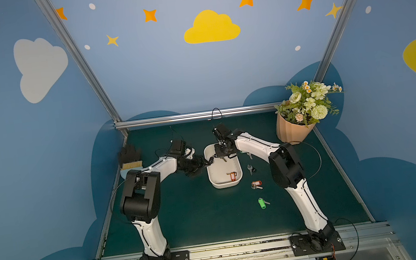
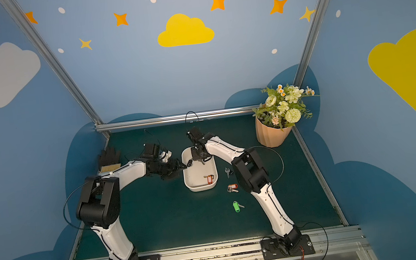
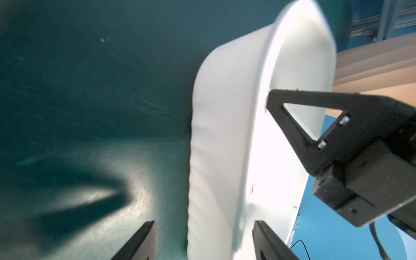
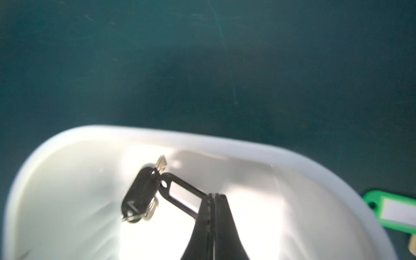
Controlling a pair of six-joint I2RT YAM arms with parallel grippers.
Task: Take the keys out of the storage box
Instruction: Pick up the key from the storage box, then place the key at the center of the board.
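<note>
– So, starting nearest us, what is out on the table (image 1: 186, 221) already?
– Four keys, all on our right of the storage box (image 1: 226, 185). The green-tagged key (image 1: 262, 203) is closest, then the outer red-tagged key (image 1: 256, 185), then a small black-headed key (image 1: 250, 169). Furthest back, a second green-tagged key (image 4: 391, 213) lies just beside the box's right wall.
– And inside the box?
– In the near right corner, the inner red-tagged key (image 1: 232, 176) lies flat on the floor. The box's long axis runs away from us, so that key and the far end are well apart.
– Where are our hands?
– Our left hand (image 3: 203, 222) stands open astride the left wall, one finger inside and one outside. We cannot tell whether either touches it. Our right hand (image 4: 213, 200) is over the far end, fingers pressed fully together on the tag tip of the black-tagged bunch (image 4: 144, 193).
– How does the bunch lie from the hand?
– The tag sticks out sideways from the fingertips, and a separate black fob with its ring lies on the box floor by its other end. We see the tag against the box floor but cannot tell how high above it.
– What does the next move turn on?
– The rim, we judge. The bunch hangs within the walls and the keys outside lie to our right, so it should rise clear before crossing the right wall. Gripped only by the tag's tip, it may swing.
– And the inner red one?
– Our right arm looks nearer to it.
</note>
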